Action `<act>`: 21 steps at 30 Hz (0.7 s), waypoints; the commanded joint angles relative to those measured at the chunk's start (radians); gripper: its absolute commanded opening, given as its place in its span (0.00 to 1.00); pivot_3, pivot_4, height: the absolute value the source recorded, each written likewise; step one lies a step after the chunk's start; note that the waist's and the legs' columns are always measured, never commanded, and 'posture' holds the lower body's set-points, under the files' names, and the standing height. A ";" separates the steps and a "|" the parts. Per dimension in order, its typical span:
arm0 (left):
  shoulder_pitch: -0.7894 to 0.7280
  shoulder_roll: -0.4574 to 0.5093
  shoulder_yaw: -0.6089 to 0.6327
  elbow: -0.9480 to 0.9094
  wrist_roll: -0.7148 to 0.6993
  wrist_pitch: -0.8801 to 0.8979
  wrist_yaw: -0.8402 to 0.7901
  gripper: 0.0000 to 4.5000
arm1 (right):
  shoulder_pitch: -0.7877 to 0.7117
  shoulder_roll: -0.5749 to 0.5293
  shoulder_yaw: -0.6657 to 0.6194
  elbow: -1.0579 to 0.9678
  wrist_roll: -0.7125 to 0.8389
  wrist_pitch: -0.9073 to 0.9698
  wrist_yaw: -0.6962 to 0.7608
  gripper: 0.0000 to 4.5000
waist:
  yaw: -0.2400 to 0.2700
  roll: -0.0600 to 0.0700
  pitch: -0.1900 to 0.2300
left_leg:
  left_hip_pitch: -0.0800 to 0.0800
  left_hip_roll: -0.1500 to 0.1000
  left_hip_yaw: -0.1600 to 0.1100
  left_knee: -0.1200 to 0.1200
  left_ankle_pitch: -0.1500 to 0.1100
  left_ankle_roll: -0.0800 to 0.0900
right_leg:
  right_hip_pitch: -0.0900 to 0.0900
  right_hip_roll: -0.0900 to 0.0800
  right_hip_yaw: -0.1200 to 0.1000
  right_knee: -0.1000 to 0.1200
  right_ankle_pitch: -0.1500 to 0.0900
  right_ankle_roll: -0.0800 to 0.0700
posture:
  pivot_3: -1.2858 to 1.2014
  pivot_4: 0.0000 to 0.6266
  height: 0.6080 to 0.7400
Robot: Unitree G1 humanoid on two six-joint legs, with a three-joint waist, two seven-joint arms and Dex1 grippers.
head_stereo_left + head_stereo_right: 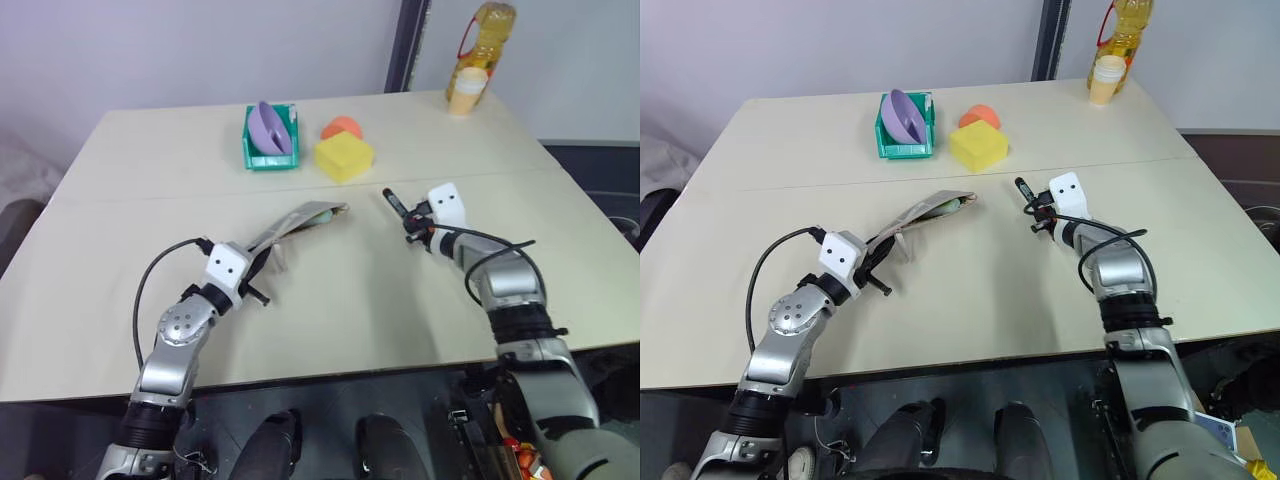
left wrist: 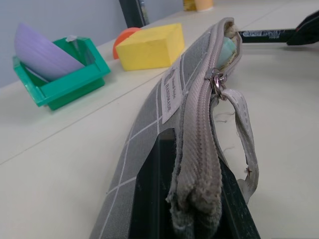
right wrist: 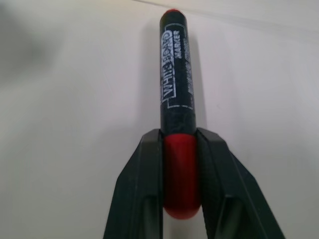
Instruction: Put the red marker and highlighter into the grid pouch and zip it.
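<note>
Pinching the marker [image 3: 178,119] by its red end, the right gripper [image 3: 180,149] has both black fingers [image 3: 144,184] pressed against the barrel; the black part with white lettering sticks out past the fingertips and slants up over the table [image 1: 330,320], pointing away from the gripper

Left of that, the left gripper [image 2: 194,199] is clamped on the near end of the pouch [image 2: 164,99], one finger on each side of the fabric, just under the zipper seam. From this grip the pouch runs forward and to the right, standing on edge with its grid side and small white label [image 2: 171,94] facing left. Its far end is held up above the table, roughly level with the marker tip and well apart from it, with bare table between. The mouth at that far end gapes, and the pale green highlighter [image 2: 228,50] sits inside it, partly showing. The zipper pull [image 2: 217,82] hangs partway along the seam, between the gripper and the open end, with a grey strap [image 2: 246,134] looping down from it on the right side

Beyond both grippers sit a green bin [image 1: 270,150] holding a purple bowl [image 1: 270,128], and right of it a yellow block [image 1: 344,158] with an orange piece [image 1: 342,127] just behind. Far off past the right gripper, at the table's back edge, stand a cup [image 1: 466,92] and a bottle [image 1: 488,35] of yellow liquid
</note>
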 commanded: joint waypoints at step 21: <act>-0.079 0.015 0.002 0.020 -0.023 -0.021 -0.074 0.00 | 0.114 -0.148 0.108 -0.527 0.048 -0.027 0.300 0.08 | 0.001 0.000 0.000 | 0.000 0.000 0.000 0.001 0.000 0.000 | 0.000 0.000 0.000 -0.001 0.000 0.001 | 0.52 0.24 1.00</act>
